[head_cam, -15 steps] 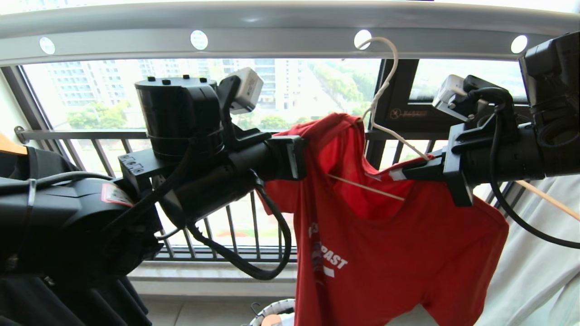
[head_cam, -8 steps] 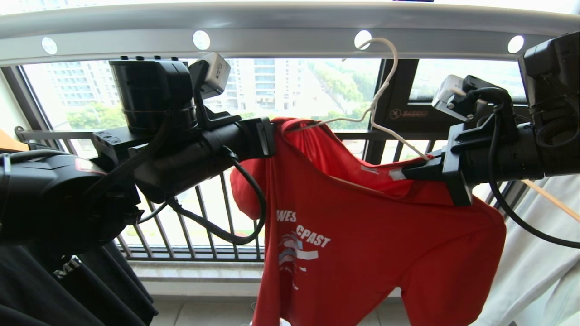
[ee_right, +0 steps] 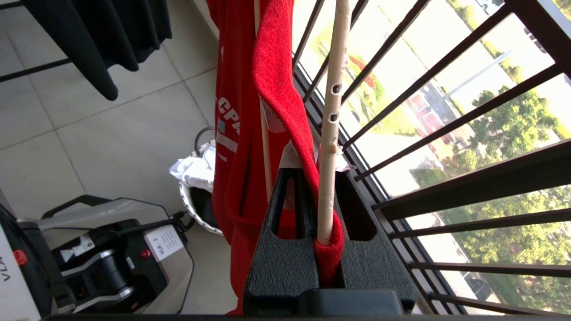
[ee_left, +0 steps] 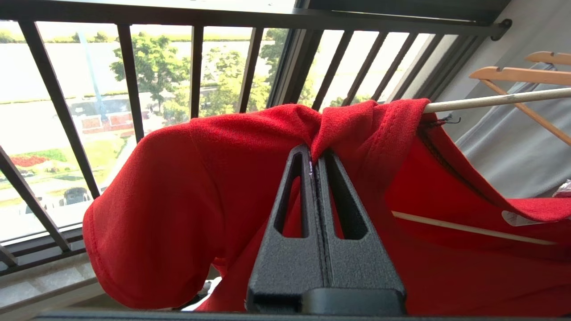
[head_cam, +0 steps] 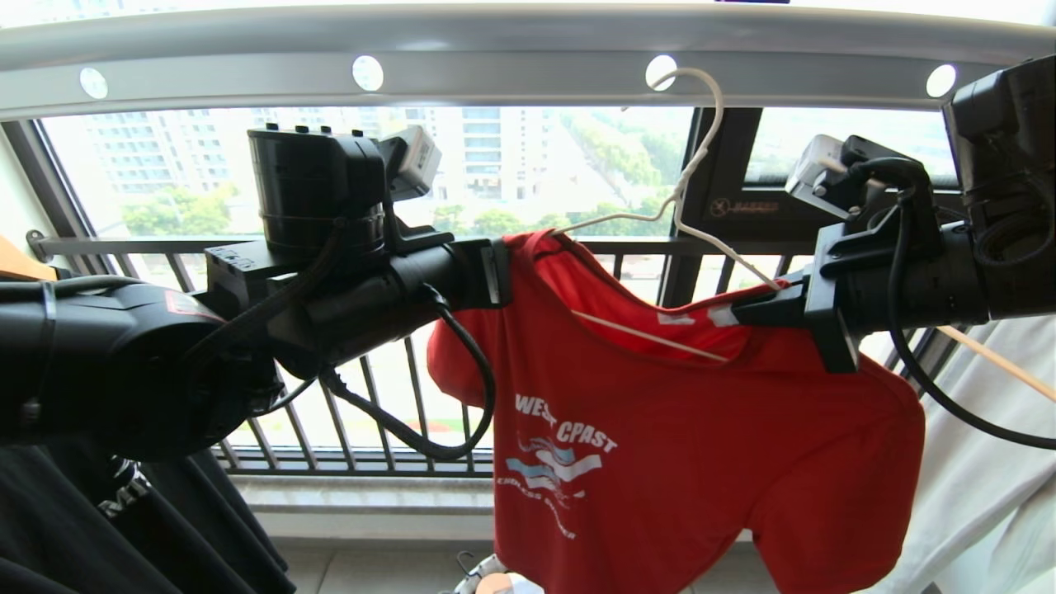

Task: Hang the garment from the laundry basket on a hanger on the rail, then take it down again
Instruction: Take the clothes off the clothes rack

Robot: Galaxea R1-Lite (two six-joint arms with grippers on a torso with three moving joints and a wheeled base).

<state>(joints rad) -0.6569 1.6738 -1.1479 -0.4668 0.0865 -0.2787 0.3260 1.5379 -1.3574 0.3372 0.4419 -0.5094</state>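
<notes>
Garment [head_cam: 676, 462] chest print reads "WEST CPAST", smaller line illegible.

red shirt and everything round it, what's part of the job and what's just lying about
In the job:
- red T-shirt
- wire hanger, hooked in the rail
- laundry basket
- left gripper, shut on the shirt
- right gripper, shut on hanger and shirt

Lying about:
- black T-shirt
- wooden hangers
- white garment

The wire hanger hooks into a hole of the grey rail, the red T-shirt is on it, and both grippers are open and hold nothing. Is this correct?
Not quite. The hanger does hook into the rail, but both grippers are shut: the left wrist view shows the left gripper pinching the red T-shirt, and the right wrist view shows the right gripper clamping shirt and hanger.
</notes>
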